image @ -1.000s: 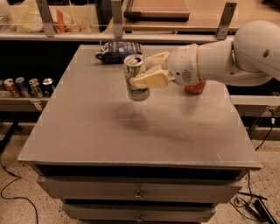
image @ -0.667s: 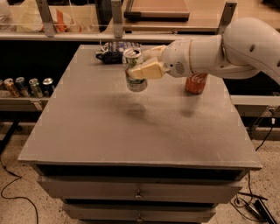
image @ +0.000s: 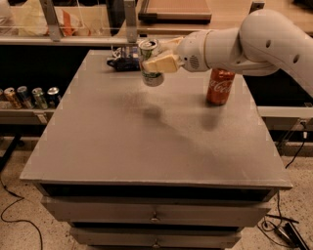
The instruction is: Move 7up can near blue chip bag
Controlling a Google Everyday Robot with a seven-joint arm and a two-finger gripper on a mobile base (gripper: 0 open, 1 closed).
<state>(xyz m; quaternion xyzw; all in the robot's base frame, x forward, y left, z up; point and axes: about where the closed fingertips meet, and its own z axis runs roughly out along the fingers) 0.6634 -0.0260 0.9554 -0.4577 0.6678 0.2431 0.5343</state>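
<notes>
My gripper (image: 157, 57) is shut on the 7up can (image: 151, 64), a silver-white can with green lettering and a silver top. It holds the can upright in the air above the back of the grey table (image: 146, 141). The can's shadow falls on the tabletop below it. The blue chip bag (image: 124, 60), dark navy and crinkled, lies flat at the table's back edge, just left of and behind the can. My white arm (image: 254, 41) reaches in from the right.
A red Coca-Cola can (image: 219, 86) stands on the table to the right, under my arm. Several cans (image: 29, 96) stand on a low shelf left of the table. A counter with a wooden tray (image: 173, 10) runs behind the table. Drawers are below the tabletop.
My gripper has carried the 7up can back and a little to the left, closer to the blue chip bag. The arm has cleared most of the Coca-Cola can, which now shows except for its top.
</notes>
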